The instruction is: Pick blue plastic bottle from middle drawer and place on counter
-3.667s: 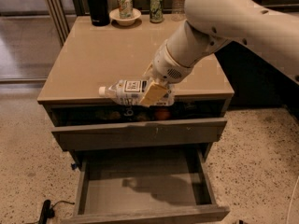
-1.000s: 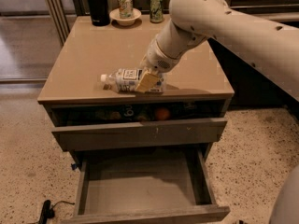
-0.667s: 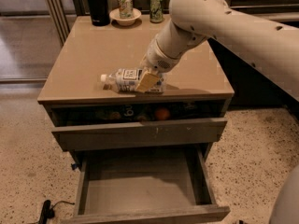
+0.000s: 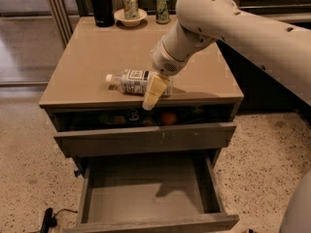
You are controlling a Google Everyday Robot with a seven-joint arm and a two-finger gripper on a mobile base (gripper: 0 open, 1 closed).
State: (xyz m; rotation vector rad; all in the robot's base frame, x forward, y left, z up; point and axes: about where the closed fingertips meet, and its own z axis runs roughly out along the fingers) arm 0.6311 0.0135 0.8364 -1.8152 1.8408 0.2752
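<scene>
The blue plastic bottle, clear with a white cap and a white label, lies on its side near the front edge of the tan counter, cap pointing left. My gripper is at the bottle's right end. Its tan near finger stands in front of the bottle and reaches down past the counter's edge; the other finger is hidden behind the bottle. The jaws look spread, and the bottle rests on the counter. The middle drawer is pulled out below, its grey inside bare.
At the back of the counter stand a black flask, a white bowl with a can in it and a second can. The upper drawer is slightly open, with an orange fruit inside. My arm crosses from the right.
The bottle has come down from above the front edge to rest on the counter. Since a second ago, the near finger has moved toward the front edge, away from the bottle.
</scene>
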